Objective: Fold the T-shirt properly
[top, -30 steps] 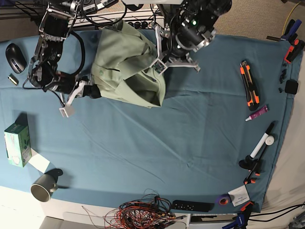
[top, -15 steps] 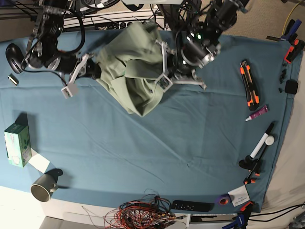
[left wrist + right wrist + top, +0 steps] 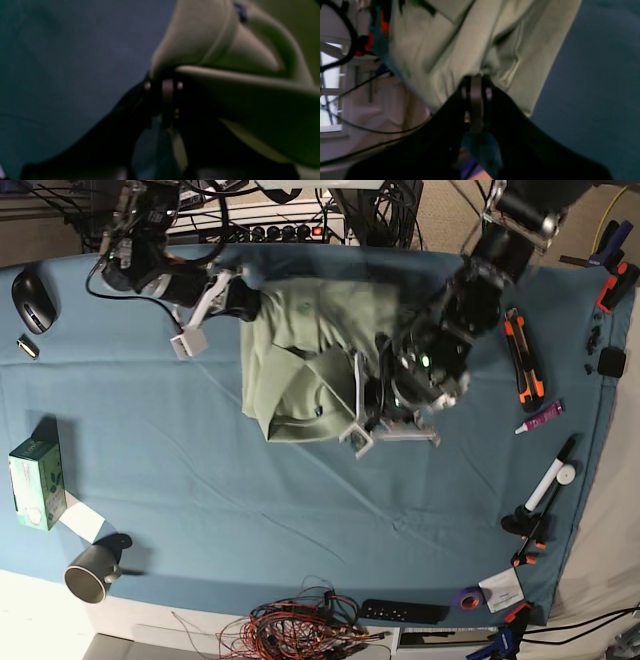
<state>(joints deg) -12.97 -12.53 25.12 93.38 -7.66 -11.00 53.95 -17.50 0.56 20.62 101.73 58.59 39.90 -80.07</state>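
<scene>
The pale green T-shirt point(image 3: 305, 350) hangs bunched and creased between my two grippers over the back half of the blue table cloth point(image 3: 300, 500). Its collar shows near the lower edge. My right gripper point(image 3: 246, 302) is shut on the shirt's back left corner; in the right wrist view its jaws point(image 3: 476, 78) pinch a fold of the T-shirt point(image 3: 460, 42). My left gripper point(image 3: 366, 398) is shut on the shirt's front right edge; in the blurred left wrist view its jaws point(image 3: 165, 81) clamp the T-shirt point(image 3: 207, 40) at a folded hem.
A mouse point(image 3: 33, 300), a green box point(image 3: 35, 482) and a mug point(image 3: 94, 572) sit along the left. An orange utility knife point(image 3: 523, 355), a purple tube point(image 3: 541, 417) and a white marker point(image 3: 552, 476) lie at the right. Red wires point(image 3: 300, 630) and a remote point(image 3: 404, 612) line the front edge.
Both arms carried the shirt to the right. The left gripper came toward the front, the right gripper went back and right, and the shirt now spreads wider between them.
</scene>
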